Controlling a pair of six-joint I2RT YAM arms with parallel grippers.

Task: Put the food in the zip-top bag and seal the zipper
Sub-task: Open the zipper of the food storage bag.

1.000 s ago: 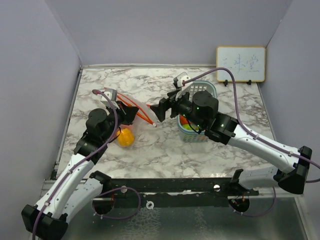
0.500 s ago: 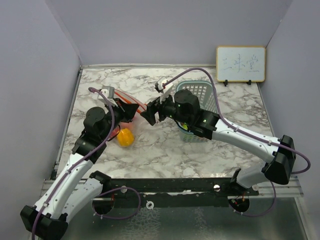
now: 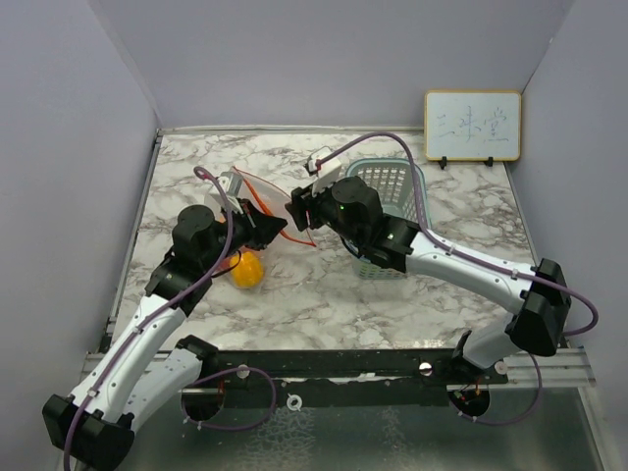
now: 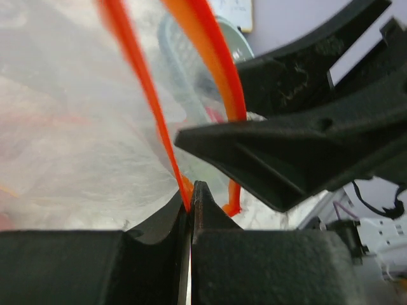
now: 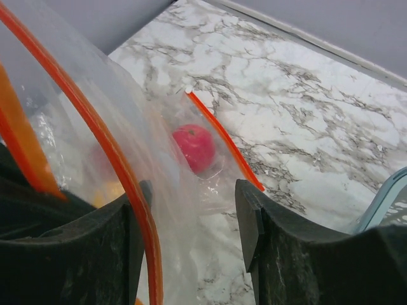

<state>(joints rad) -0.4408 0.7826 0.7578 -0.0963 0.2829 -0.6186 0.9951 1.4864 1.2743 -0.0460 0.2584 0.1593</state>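
The clear zip-top bag [image 3: 257, 191] hangs by its mouth between my two grippers. My left gripper [image 4: 191, 190] is shut on the near orange-red zipper [image 4: 141, 82] strip, pinching it at the fingertips. The other strip [image 4: 216, 57] runs up past my right gripper's black fingers [image 4: 286, 146]. My right gripper [image 5: 194, 203] is open; bag film and one zipper strip [image 5: 114, 165] lie between its jaws, against the left finger [image 5: 130, 235]. A red food piece [image 5: 194, 147] lies inside the bag. A yellow-orange piece [image 3: 245, 268] sits by my left arm; whether it is inside the bag I cannot tell.
The teal lattice basket [image 3: 397, 182] stands right of the bag, partly hidden by my right arm. A small whiteboard [image 3: 472, 125] leans against the back wall at the right. Marble tabletop [image 3: 324, 294] with side walls left and right.
My right gripper has swung left from the basket to the bag's mouth, and its jaws have narrowed. My left gripper kept its grip and moved the zipper slightly to the right.
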